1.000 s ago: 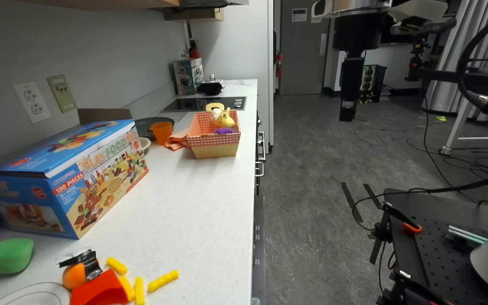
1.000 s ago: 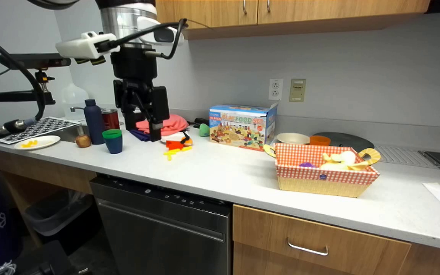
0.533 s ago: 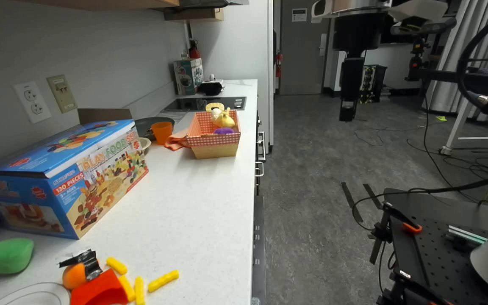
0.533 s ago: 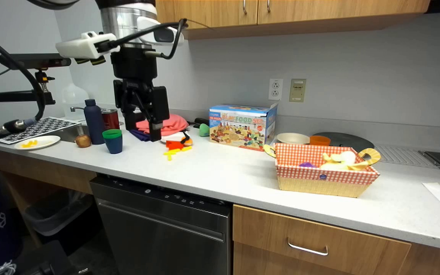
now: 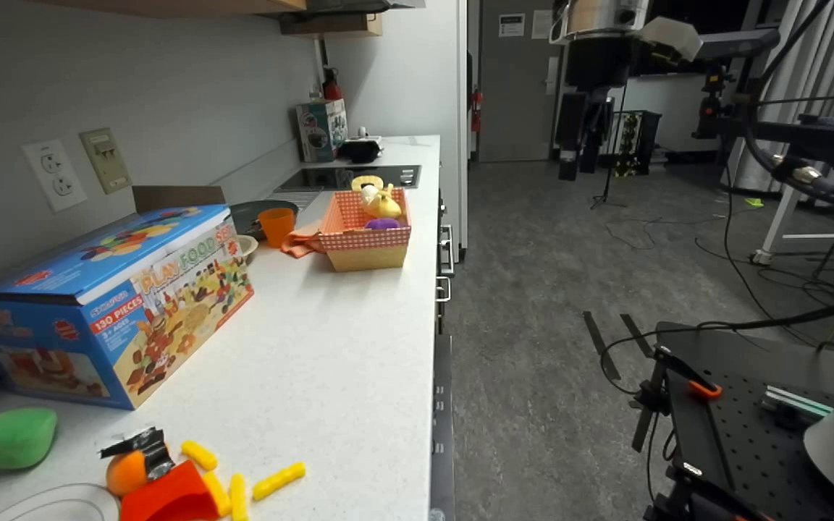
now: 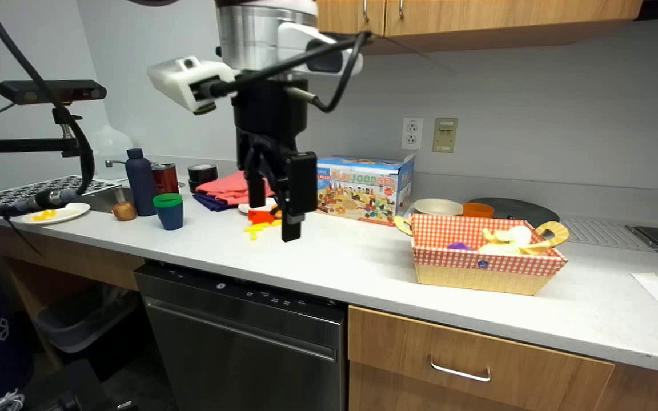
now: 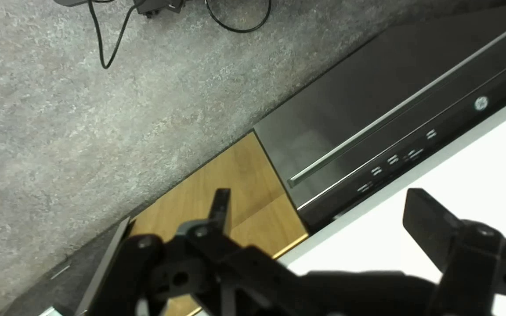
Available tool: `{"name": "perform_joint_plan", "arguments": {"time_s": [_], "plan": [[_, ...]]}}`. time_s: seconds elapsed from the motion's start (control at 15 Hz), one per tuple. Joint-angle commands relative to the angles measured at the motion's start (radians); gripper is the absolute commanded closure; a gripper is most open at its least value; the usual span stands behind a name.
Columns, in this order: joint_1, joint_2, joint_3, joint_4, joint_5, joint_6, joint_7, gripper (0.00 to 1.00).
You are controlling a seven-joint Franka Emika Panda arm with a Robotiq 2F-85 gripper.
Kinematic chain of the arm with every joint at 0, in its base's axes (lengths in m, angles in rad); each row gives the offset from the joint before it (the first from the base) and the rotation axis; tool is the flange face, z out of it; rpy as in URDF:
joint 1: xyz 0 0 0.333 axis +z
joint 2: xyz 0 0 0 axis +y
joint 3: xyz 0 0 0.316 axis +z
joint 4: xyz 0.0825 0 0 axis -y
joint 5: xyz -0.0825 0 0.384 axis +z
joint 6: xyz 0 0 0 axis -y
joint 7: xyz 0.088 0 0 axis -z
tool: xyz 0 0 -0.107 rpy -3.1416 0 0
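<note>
The gripper (image 7: 318,193) is spread, nothing held; the basket (image 6: 477,278), judged light and pliable, is best pinched by its rim (image 6: 443,255).

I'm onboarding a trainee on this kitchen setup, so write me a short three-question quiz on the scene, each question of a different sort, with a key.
1. True or false: the tool stands open and holds nothing.
2. Which pattern does the lining of the basket have? A) stripes; B) checks; C) dots.
3. How many pieces does the Play Food Set box advertise?

Key: 1. True. 2. B. 3. 130.
</note>
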Motion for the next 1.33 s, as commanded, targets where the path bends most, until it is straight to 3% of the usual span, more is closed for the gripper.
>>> {"name": "perform_joint_plan", "arguments": {"time_s": [0.0,0.33,0.73,1.27], "plan": [[-0.028,0.025,-0.006,0.013,0.005,0.021,0.001,0.0],[-0.046,0.078,-0.011,0.042,0.003,0.047,0.021,0.0],[-0.072,0.368,-0.042,0.204,0.081,0.158,0.18,0.0],[-0.101,0.75,-0.062,0.393,0.21,0.264,0.277,0.0]]}}
